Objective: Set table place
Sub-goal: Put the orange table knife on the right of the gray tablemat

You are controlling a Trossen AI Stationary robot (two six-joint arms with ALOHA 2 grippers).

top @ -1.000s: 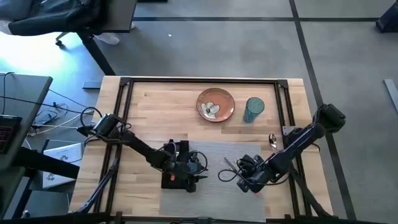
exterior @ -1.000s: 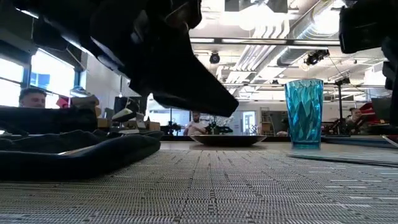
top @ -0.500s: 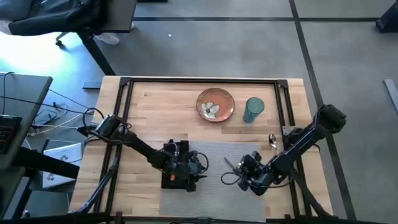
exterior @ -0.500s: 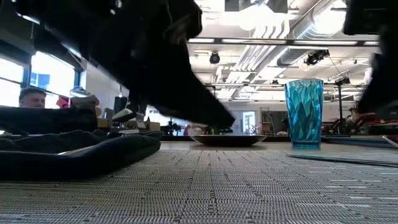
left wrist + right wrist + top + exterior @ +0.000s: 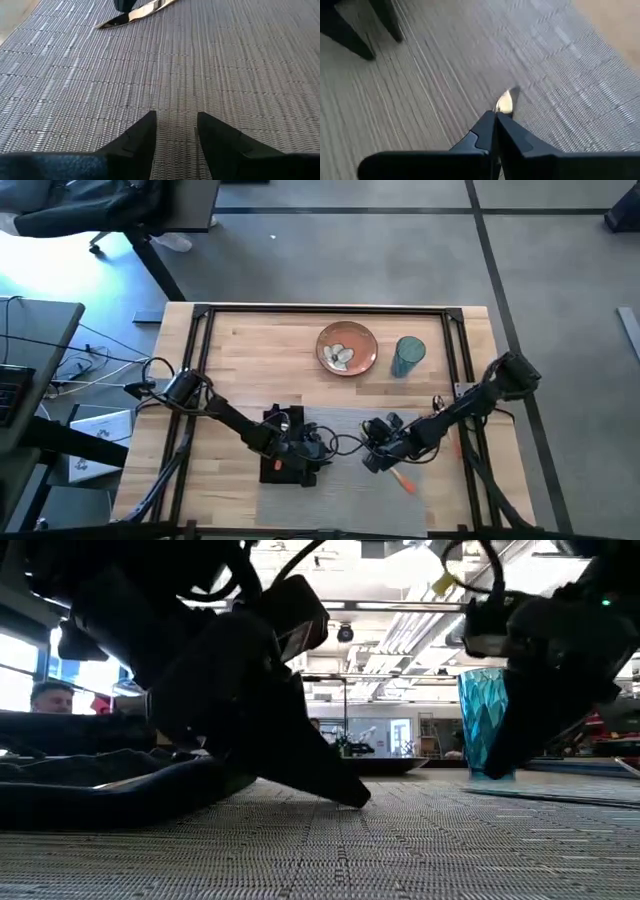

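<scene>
Because the knife [image 5: 504, 104] was thin, stiff and slippery, the right tool [image 5: 495, 116] was pinched tight on it, low over the grey placemat [image 5: 350, 498]. Its orange handle looked like a safer hold than the shiny blade. The left tool [image 5: 175, 119] had its fingers apart by the black napkin [image 5: 276, 470]. The mat's middle had room. The plate [image 5: 347, 347] and blue cup [image 5: 408, 355] stood close together.

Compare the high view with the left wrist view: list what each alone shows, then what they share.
High view only: the plate, blue cup, black napkin and both arms over the table.
Left wrist view only: the left gripper with its fingers parted just above the weave.
Shared: the grey placemat.
</scene>
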